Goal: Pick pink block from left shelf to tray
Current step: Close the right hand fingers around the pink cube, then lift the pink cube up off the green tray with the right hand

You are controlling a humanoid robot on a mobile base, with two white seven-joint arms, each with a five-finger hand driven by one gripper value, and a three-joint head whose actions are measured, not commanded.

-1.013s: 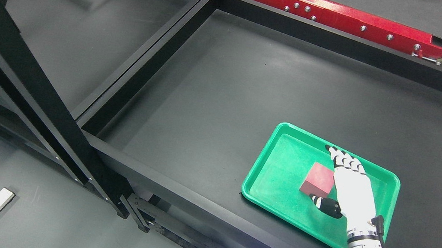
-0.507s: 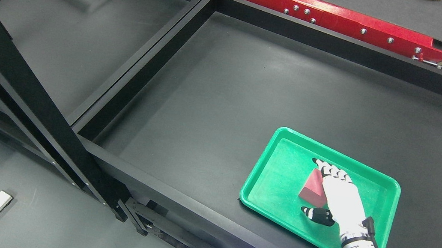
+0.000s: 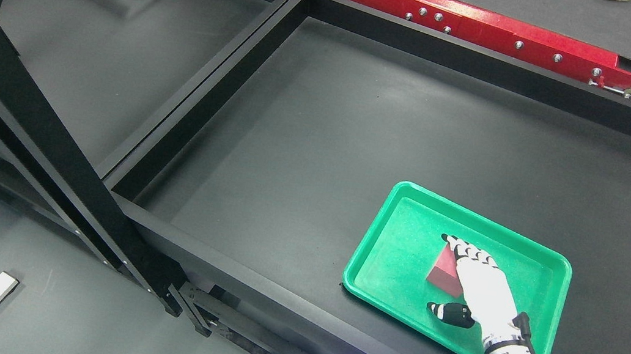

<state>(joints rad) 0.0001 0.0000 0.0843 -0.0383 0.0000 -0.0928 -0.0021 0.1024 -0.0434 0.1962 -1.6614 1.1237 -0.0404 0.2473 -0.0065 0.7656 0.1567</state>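
**Block's already in the tray, looks like the grasping stage**

The pink block (image 3: 445, 270) is found at the lower right of the frame, sitting on the floor of the green tray (image 3: 409, 215), roughly in the tray's middle. It reads more dark red than pink here, tbh. The right hand (image 3: 477, 280) is laid over the block's right side: the fingers (image 3: 463, 248) are stretched out flat across the top and the thumb (image 3: 448, 312) is splayed out below, well clear of the block's near face. So nothing is being pinched; the hand is judged to be still open, with the block just partly covered by it. Whether the fingers are actually touching the top face can't be made out from this angle.

The left arm isn't seen anywhere.

Step-wise, the grasp seems to be what's in hand. For the next move, closing the thumb and fingers on the block to grip it would be called for.
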